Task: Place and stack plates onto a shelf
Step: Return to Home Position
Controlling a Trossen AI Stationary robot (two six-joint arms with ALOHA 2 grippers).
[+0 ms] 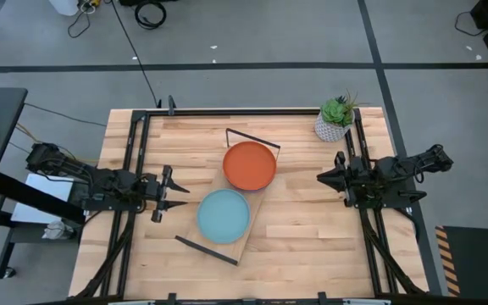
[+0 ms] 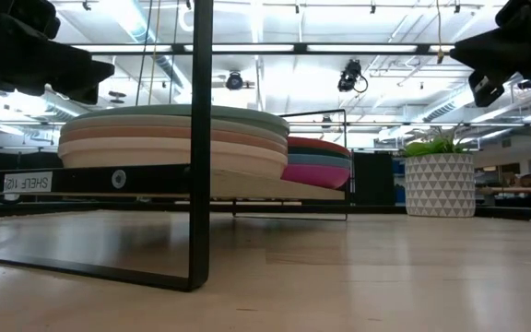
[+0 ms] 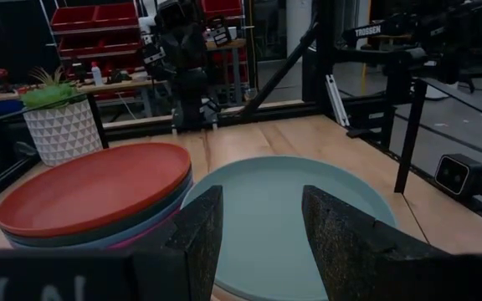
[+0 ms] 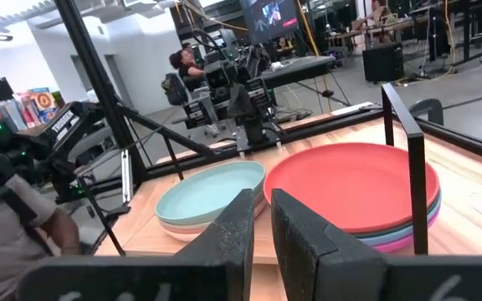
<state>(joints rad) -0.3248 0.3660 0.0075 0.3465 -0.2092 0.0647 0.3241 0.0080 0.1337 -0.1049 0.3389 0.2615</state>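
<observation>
Shelf (image 1: 253,200) lies diagonally across the middle of the table (image 1: 312,246), with a black bracket (image 2: 199,148) at each end. Two plate stacks sit on it, just beside each other. Orange plate (image 1: 249,166) tops the stack at the far end, nearer the plant (image 1: 335,119). Light blue plate (image 1: 224,215) tops the stack at the near end.

Low view: near stack (image 2: 173,138) shows grey, salmon and cream layers under its top. Far stack (image 2: 316,161) shows teal and magenta under the orange; other layers are hard to separate.

Left gripper (image 1: 174,195) hangs above the table at the left side, just beside the light blue plate, apart from it. In the left wrist view its fingers (image 3: 199,242) stand well apart with nothing between them.

Right gripper (image 1: 322,178) hangs at the right side, clear of the shelf, pointing toward the orange plate. In the right wrist view its fingers (image 4: 299,242) are nearly together with a narrow slit, holding nothing.

Plant stands at the far right corner, apart from the shelf.
</observation>
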